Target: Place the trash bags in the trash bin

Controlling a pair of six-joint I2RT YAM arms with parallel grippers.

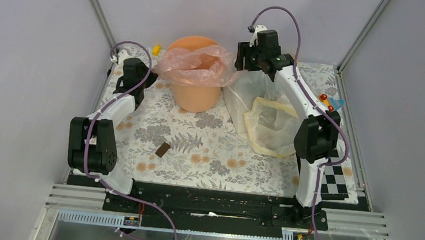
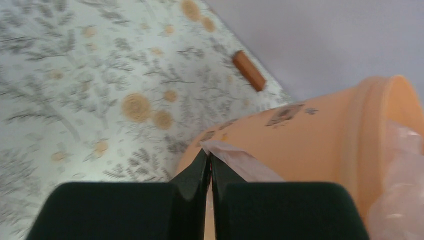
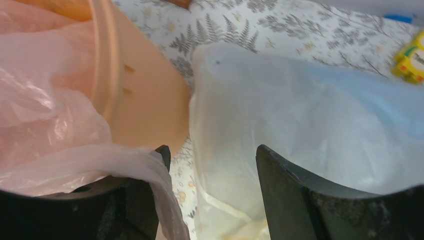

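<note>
Floral table (image 1: 207, 154), peach bucket (image 1: 196, 95), clear bag (image 1: 246, 94), block (image 1: 163, 149)

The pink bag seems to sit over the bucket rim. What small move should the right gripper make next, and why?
Probably draw the right gripper slowly away from the bucket. Its jaws stand open, gripping nothing, yet the pink bag drapes over one finger, so a gentle retreat should free it. The left gripper is shut on the bag's edge, anchoring that side.
</note>
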